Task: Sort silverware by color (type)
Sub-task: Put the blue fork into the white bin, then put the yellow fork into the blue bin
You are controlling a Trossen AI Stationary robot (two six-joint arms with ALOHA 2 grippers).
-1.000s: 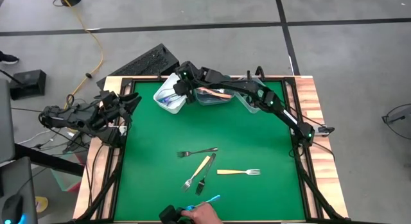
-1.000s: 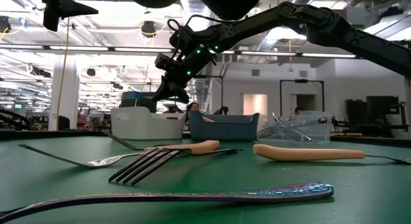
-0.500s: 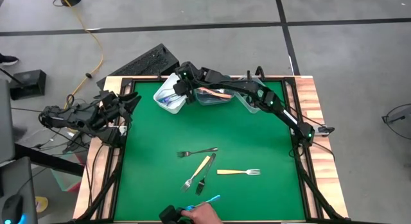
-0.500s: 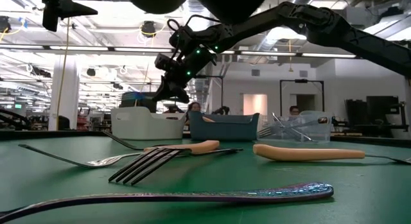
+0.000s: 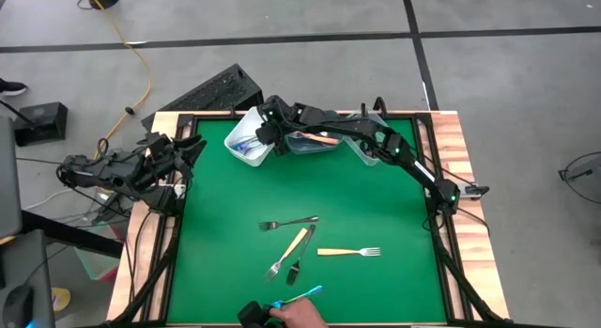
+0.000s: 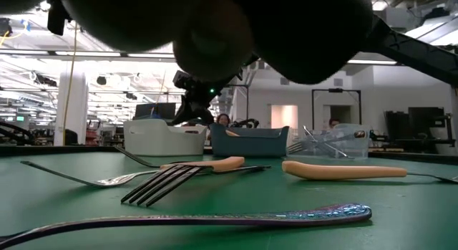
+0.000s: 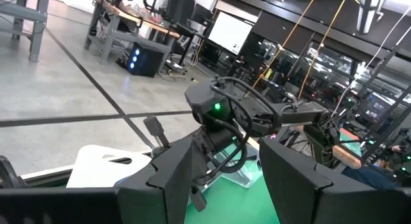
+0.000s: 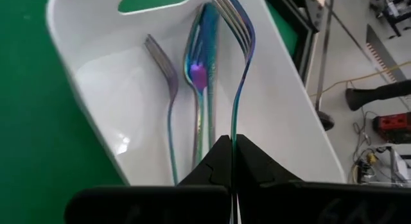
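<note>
The right gripper hangs over the smooth white plastic bin at the table's far left, jaws pinched on a thin iridescent blue fork. A few similar pieces lie inside the bin. Four forks, tan-handled and metal, lie on the green felt table. The left gripper waits at the left edge, jaws part open.

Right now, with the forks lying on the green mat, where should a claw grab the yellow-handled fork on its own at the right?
Grip the yellow-handled fork mid-handle, from straight above, jaws across its width. It lies flat and alone, tines pointing right, handle the thickest part.
</note>
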